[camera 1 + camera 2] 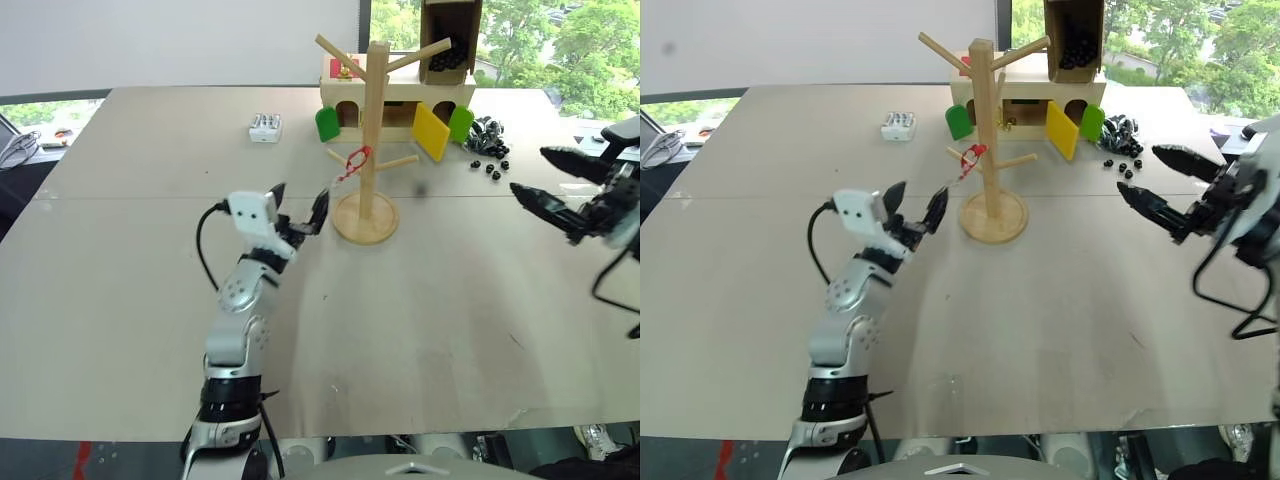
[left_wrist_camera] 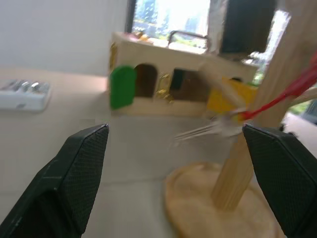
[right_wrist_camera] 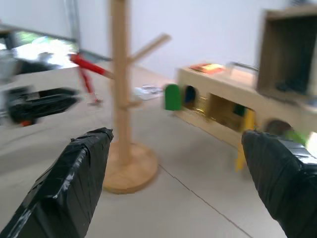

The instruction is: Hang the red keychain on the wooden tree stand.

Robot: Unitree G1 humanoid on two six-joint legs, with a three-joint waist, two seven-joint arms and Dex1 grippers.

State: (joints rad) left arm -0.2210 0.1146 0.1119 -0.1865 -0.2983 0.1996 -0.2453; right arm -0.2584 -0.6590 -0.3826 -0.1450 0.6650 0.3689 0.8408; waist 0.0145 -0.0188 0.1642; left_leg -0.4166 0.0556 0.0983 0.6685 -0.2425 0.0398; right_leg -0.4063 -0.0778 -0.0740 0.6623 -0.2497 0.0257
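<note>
Our left gripper [image 1: 298,208] stands wide and empty just near the wooden tree stand [image 1: 368,150], whose left peg carries the red keychain [image 1: 352,164], so hanging looks done, while our right gripper [image 1: 545,180] is spread wide too.

At the far edge of the surface [image 1: 150,300] we see a wooden box-house [image 1: 395,95] with green flaps [image 1: 328,123] and a yellow flap [image 1: 431,131]. A dark open box [image 1: 450,40] stands on its roof, small black pieces [image 1: 490,145] lie scattered to its right, and a small white pack [image 1: 265,127] lies to its left.

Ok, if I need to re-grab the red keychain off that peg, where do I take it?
Judging by how it hangs, take the red keychain at its cord below the peg of the wooden tree stand, coming from the left gripper side, where the key end dangles free of the pole.
</note>
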